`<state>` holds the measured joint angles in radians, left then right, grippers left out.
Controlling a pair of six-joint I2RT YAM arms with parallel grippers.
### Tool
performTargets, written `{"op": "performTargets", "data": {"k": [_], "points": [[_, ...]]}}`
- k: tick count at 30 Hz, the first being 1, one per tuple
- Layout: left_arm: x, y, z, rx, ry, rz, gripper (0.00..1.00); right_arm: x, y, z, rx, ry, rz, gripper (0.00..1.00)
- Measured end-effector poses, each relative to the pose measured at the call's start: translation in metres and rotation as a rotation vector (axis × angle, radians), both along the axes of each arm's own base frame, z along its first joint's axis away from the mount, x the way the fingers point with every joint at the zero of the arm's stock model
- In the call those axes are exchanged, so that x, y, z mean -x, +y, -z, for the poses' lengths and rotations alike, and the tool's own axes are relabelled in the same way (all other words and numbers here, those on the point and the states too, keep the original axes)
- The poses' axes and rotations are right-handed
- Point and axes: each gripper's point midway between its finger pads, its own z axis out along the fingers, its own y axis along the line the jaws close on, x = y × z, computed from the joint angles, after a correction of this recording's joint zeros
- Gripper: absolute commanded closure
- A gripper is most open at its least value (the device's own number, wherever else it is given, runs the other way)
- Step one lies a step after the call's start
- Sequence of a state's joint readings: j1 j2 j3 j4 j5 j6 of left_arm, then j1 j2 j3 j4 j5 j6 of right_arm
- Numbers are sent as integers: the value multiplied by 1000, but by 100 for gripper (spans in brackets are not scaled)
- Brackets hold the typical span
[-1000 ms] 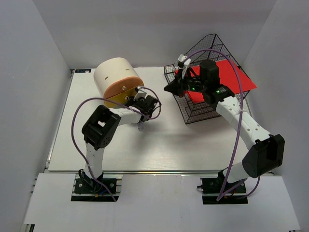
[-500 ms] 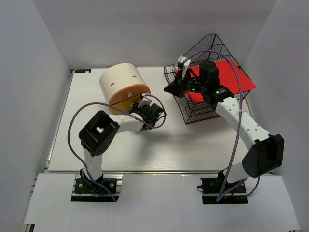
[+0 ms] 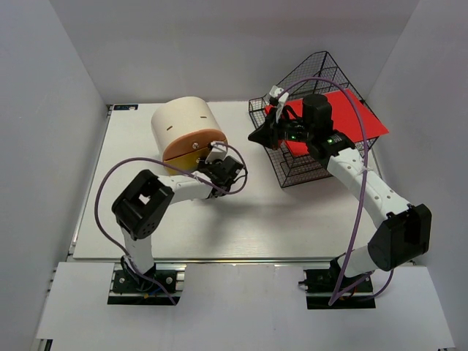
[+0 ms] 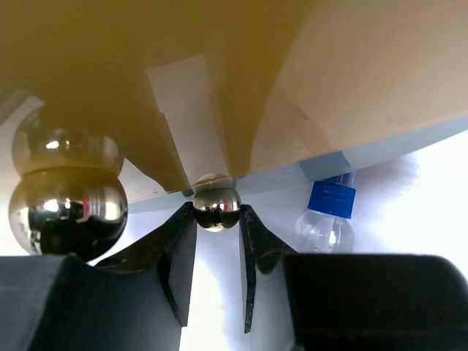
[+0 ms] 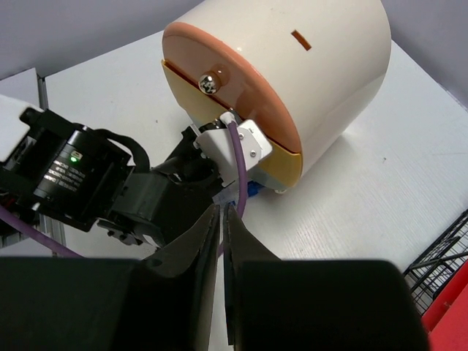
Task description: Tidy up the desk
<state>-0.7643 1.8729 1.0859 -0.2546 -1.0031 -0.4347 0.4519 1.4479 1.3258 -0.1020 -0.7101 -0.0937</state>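
Grey walls all round, and in the middle the desk [image 3: 278,219]: big white slab, rail along the near edge, sitting under everything else.

Starting at the left gripper [image 4: 217,213]: pinched on the small chrome knob [image 4: 216,205] of the yellow lower drawer [image 5: 281,167], one finger each side. Just beside it, a bigger chrome knob [image 4: 66,212]. Past the fingers, a clear bottle with a blue cap [image 4: 327,218], right by the foot of the round drawer box [image 3: 183,121]. Right gripper [image 5: 221,213]: all but pressed together, barely a slit, nothing in it, hovering by the near left corner of the black wire basket [image 3: 303,178].

Worries, just guessing here: tiny round knob, so easy to slip off on a pull. Might drag the whole box across the desk instead of sliding the drawer, or send the bottle rolling. Also a purple cable [image 5: 238,157] hanging close to the box front, could snag.

Containers: basket holding a flat red sheet [image 3: 358,117], sticking out over the right rim. Drawer box too closed up to show any contents, so can't tell.
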Motion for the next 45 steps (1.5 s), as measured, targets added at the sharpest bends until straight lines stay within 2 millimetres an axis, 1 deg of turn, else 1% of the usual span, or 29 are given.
{"op": "performTargets", "data": {"k": [1, 2, 3, 4, 5, 6, 7, 10, 11, 12, 15, 17, 19, 20, 22, 23, 26, 29, 34, 38, 45], "points": [[2, 2, 0, 6, 7, 4, 82, 0, 0, 0, 0, -2, -2, 89], [4, 3, 0, 10, 14, 10, 75, 0, 0, 0, 1, -4, -3, 88], [6, 4, 0, 12, 17, 15, 54, 0, 0, 0, 1, -6, -5, 88], [8, 5, -1, 12, 21, 22, 45, 0, 0, 0, 2, -9, -6, 88], [9, 5, -2, 14, 20, 25, 38, 0, 0, 0, 3, -10, -6, 88], [9, 5, -6, 18, 15, 29, 34, 0, 0, 0, 4, -13, -7, 87], [9, 5, -10, 23, 9, 34, 34, 0, 0, 0, 4, -13, -7, 86], [6, 1, -23, 58, -20, 45, 33, 0, 0, 0, 6, -17, -8, 78], [6, 0, -26, 66, -25, 51, 33, 0, 0, 1, 7, -17, -10, 72], [6, -2, -29, 75, -27, 59, 33, 1, 0, 1, 7, -17, -12, 71], [7, -8, -35, 93, -28, 95, 40, 1, 0, 2, 13, -25, -18, 70], [9, -12, -39, 113, -21, 130, 53, 0, 0, 3, 17, -28, -21, 70], [13, -17, -44, 138, -10, 178, 64, -1, 0, 6, 22, -25, -21, 70], [15, -18, -47, 150, -6, 203, 72, -1, 0, 7, 24, -24, -22, 70], [20, -23, -54, 178, 1, 261, 80, -1, 0, 8, 28, -23, -22, 70], [23, -25, -58, 190, 3, 285, 86, -1, 0, 9, 29, -22, -23, 70], [26, -29, -71, 214, -4, 337, 93, -1, 0, 9, 32, -27, -24, 70], [27, -32, -77, 213, -2, 371, 99, -1, 0, 9, 33, -30, -25, 70], [29, -25, -83, 171, 5, 391, 100, -1, 0, 9, 34, -33, -25, 70], [28, -12, -89, 146, 6, 376, 100, -1, 0, 9, 34, -33, -26, 70], [17, 19, -99, 137, -5, 305, 100, -1, 0, 9, 34, -34, -26, 70]]}}
